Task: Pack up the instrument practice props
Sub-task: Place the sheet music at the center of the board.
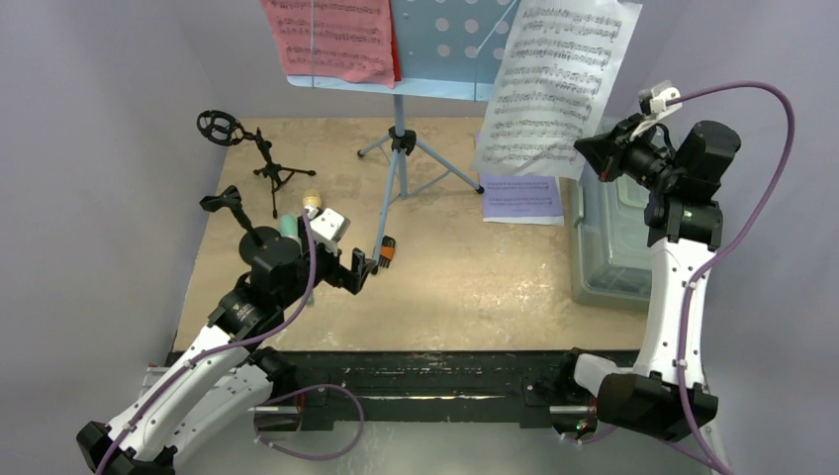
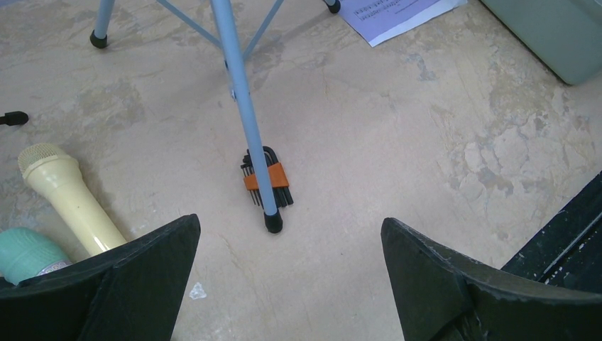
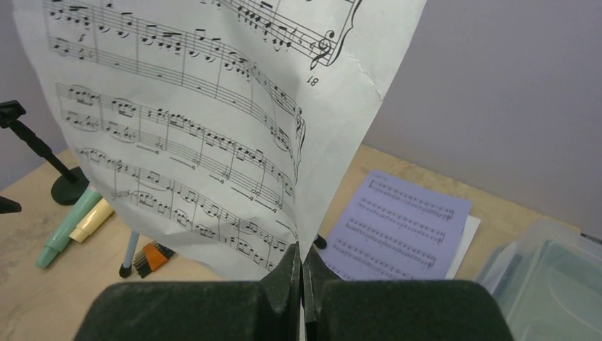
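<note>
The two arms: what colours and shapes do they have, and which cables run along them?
Both the left arm and the right arm have white shell links between black joints and black bases. A purple cable loops along each. The left gripper and right gripper are black, with broad, matte, wedge-shaped fingers.
</note>
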You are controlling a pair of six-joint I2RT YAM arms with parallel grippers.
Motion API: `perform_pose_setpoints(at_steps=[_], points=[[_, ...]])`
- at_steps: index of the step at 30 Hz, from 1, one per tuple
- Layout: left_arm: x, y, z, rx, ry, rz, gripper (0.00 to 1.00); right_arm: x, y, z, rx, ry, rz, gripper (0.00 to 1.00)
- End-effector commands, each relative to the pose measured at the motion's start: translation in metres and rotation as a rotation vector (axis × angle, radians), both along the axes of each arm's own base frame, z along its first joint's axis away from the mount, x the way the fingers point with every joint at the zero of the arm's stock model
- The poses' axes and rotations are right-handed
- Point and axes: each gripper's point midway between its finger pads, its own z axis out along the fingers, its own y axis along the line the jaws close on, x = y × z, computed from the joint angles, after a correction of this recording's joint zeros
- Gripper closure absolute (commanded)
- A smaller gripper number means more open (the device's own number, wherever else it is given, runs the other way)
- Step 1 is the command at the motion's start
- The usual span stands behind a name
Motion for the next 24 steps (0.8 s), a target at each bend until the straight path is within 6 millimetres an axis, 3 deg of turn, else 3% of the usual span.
perform_pose_setpoints(at_steps=[1, 13, 24], points=[[0.004, -0.003, 0.008, -0.025, -0.030, -0.008, 0.00, 0.008, -0.001, -0.013, 0.006, 0.008, 0.023, 1.00], [0.004, -0.003, 0.009, -0.026, -0.031, -0.009, 0.00, 0.032, 0.006, -0.079, 0.016, 0.152, 0.064, 1.00], [0.003, -0.003, 0.011, -0.030, -0.038, -0.008, 0.00, 0.052, 0.020, -0.111, -0.015, 0.221, 0.074, 1.00]])
